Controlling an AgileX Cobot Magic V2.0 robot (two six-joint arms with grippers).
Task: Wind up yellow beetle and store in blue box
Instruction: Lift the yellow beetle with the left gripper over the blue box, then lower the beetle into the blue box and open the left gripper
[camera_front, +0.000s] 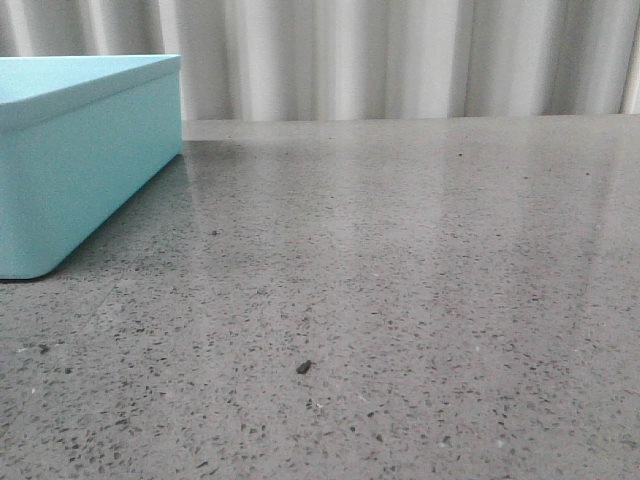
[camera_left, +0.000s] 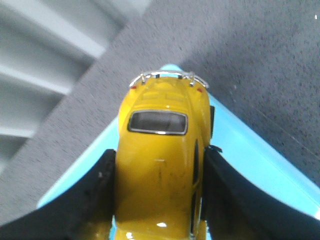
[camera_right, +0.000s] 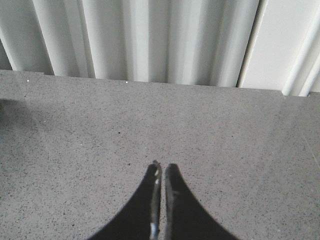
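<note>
In the left wrist view my left gripper (camera_left: 159, 172) is shut on the yellow beetle (camera_left: 160, 150), its black fingers (camera_left: 95, 195) pressing both sides of the car. The beetle's chrome bumper points away from the wrist, and the car hangs above a corner of the blue box (camera_left: 250, 160). In the front view the blue box (camera_front: 75, 160) stands at the far left of the table; neither arm nor the beetle shows there. In the right wrist view my right gripper (camera_right: 162, 172) is shut and empty above bare table.
The grey speckled tabletop (camera_front: 400, 300) stretches right of the box. A white corrugated wall (camera_front: 400, 60) runs along the table's back edge. A small dark speck (camera_front: 303, 367) lies near the front middle.
</note>
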